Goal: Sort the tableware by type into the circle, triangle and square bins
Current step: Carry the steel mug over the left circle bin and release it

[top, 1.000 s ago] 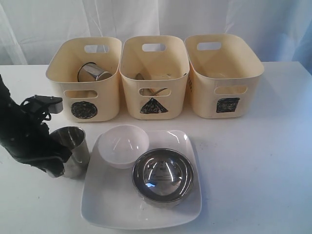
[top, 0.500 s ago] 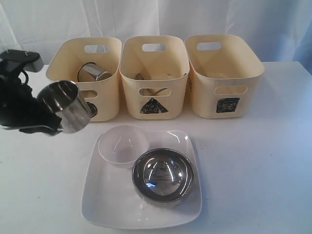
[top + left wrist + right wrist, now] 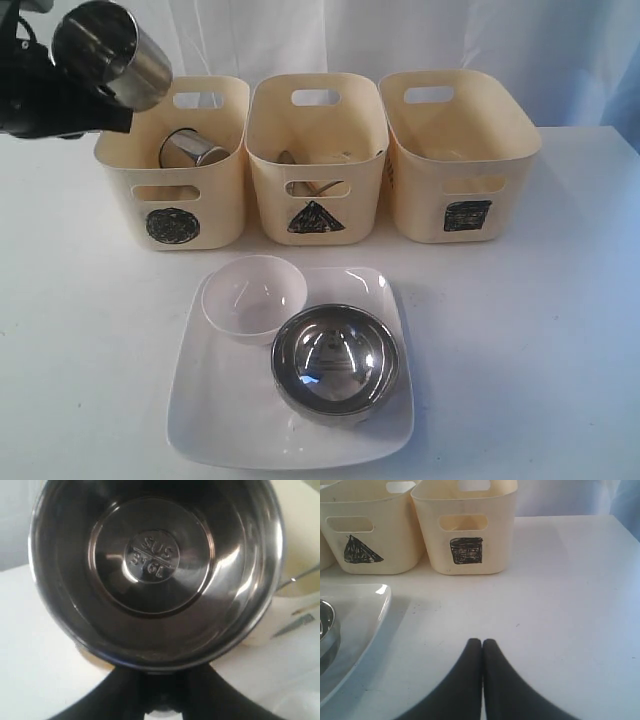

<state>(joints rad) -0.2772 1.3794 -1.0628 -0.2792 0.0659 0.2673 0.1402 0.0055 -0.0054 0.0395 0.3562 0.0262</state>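
Aloft, the left hand pinches a tilted steel mug, the circle bin below it; the right hand is pressed together, empty, over the counter.

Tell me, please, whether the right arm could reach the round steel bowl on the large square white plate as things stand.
Probably yes: only bare white table lies between the shut right gripper and the square white plate, and the round steel bowl sits uncovered there. The jaws would need opening first.

We see cream circle bin, triangle bin, square bin, marks scribbled black; shiny silver steel mug, steel bowl; white small bowl, plate, tabletop.
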